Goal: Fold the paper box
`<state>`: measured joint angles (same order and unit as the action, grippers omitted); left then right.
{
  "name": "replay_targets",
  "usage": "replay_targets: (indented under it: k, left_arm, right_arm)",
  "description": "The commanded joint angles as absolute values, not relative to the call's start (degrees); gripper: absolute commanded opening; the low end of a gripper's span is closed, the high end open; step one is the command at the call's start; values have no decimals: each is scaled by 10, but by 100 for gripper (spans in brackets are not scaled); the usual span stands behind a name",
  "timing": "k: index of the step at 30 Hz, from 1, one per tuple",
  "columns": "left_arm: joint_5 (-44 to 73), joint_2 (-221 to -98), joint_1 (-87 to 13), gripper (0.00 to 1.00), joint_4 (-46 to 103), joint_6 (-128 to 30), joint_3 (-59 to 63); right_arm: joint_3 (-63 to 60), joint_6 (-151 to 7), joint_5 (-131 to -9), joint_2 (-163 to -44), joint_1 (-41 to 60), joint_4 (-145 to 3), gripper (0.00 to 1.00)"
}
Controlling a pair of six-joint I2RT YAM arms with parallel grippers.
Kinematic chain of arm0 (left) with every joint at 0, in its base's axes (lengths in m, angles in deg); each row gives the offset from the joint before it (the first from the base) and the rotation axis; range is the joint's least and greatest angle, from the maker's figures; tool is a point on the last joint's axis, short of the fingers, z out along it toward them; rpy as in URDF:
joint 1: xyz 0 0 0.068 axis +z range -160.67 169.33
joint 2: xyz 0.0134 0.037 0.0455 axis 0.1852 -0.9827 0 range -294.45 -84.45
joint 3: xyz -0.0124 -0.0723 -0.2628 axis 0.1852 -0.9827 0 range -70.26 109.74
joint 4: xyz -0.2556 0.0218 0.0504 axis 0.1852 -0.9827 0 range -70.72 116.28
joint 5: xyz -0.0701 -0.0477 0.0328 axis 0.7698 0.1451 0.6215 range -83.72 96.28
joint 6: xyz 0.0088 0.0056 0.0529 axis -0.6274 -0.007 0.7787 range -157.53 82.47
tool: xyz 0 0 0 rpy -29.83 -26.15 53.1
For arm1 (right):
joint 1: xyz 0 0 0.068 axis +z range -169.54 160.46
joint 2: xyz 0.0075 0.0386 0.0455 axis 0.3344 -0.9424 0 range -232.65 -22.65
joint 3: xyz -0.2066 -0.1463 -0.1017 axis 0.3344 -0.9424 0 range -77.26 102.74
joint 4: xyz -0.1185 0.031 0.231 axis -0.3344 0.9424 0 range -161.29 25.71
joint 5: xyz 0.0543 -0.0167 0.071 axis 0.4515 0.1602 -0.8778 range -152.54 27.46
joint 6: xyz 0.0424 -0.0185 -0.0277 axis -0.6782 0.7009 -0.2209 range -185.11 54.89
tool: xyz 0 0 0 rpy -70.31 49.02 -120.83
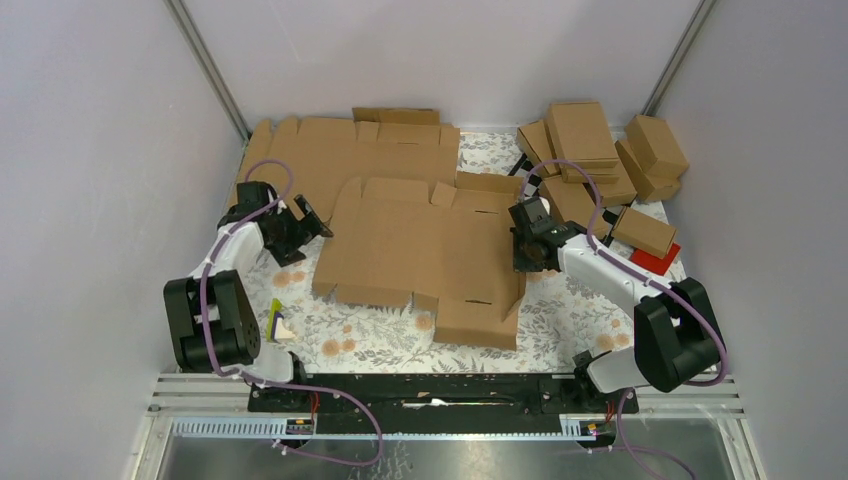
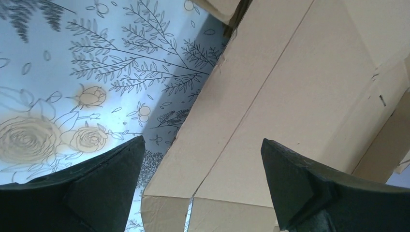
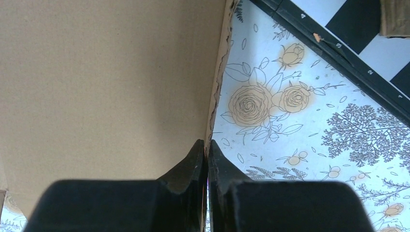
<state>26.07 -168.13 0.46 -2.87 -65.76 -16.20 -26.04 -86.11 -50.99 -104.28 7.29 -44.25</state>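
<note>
Flat brown corrugated-cardboard paper box, likely light and stiff: right gripper pinches its right edge; left gripper gapes.

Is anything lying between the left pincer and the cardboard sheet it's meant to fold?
Nothing visible does: the left pincer is open right at the edge of the paper box, with only flowered cloth beside it.

My left gripper is spread wide, black fingers far apart at the bottom of view. The paper box fills centre & right: flat brown panel w/ a long diagonal crease, its edge running down btwn my tips. L tip is over the floral cloth, R tip over cardboard. Small cut notch in the box edge near bottom, short slit at far right.
</note>
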Motion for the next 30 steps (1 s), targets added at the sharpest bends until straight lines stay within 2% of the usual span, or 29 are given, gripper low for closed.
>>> replay_targets:
  k: [1,5,11,19,24,27,30]
  left_arm:
    - [315,-1742,-4,99,-33,-621,-149]
    - [341,-1807,-14,99,-49,-619,-142]
    - [416,-1837,-22,96,-20,-629,-151]
    - [532,-1799,-36,82,31,-628,-175]
    - [551,-1778,-48,61,40,-624,-177]
    - [554,-1774,-53,53,40,-623,-176]
    - [572,-1764,-53,50,50,-627,-177]
  right_arm:
    - [-249,-841,-557,-1043,73,-443,10]
    - [-247,-840,-561,-1049,73,-444,10]
    - [-246,-840,-572,-1045,73,-444,12]
    - [-246,-840,-581,-1049,72,-443,13]
    - [-246,-840,-580,-1049,73,-442,14]
    - [-248,-841,-580,-1046,73,-442,14]
    - [-249,-841,-577,-1047,73,-443,15]
